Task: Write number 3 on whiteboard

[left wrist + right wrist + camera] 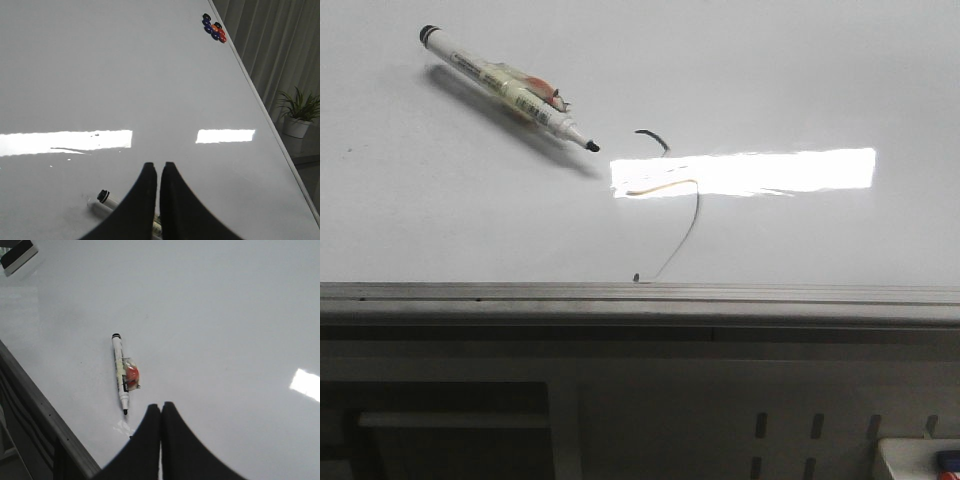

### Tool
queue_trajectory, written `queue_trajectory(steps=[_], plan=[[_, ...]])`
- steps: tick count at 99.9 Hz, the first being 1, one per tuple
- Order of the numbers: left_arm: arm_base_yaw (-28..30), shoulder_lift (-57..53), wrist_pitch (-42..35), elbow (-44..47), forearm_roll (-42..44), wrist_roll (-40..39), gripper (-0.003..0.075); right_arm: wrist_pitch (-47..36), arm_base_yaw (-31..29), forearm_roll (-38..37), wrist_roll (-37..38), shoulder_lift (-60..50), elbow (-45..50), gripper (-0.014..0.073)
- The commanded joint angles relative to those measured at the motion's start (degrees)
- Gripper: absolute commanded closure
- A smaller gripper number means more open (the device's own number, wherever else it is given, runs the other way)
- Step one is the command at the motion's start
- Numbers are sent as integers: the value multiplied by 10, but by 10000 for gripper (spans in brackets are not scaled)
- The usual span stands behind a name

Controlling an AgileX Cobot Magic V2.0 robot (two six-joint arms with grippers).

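The marker point(508, 89) lies uncapped in the upper left of the front view on the whiteboard point(820, 80), free of both claws. The number 3 point(672, 205) sits mid-frame, thin and faint. The left claw point(159, 172) and right claw point(161, 412) are clenched, empty. Writing looks finished; next likely means retreating.

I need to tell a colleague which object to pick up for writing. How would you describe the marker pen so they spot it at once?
Start with the whiteboard, the large glossy white surface with a grey frame. On it, left of the bright glare patch, lies the marker pen, uncapped. It is the only pen there: white barrel, black ends, orange-red patch, tip pointing towards the thin hand-drawn number 3.
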Motion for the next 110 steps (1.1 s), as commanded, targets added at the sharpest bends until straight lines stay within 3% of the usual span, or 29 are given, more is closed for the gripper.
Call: queue_trajectory(steps=[1, 63, 78, 86, 95, 102, 110], plan=[[1, -4, -7, -6, -7, 3, 741, -48, -4, 6, 0, -1, -14, 658], [1, -5, -4, 2, -5, 6, 741, -48, -4, 6, 0, -1, -14, 658], [3, -7, -62, 14, 45, 21, 741, -48, -4, 6, 0, -1, -14, 658], [26, -13, -76, 29, 116, 21, 741, -48, -4, 6, 0, -1, -14, 658], [66, -24, -56, 52, 251, 3, 741, -48, -4, 6, 0, -1, -14, 658], [115, -39, -31, 72, 393, -98, 741, -48, -4, 6, 0, -1, -14, 658], [183, -59, 2, 96, 545, -302, 741, -48, -4, 6, 0, -1, -14, 658]])
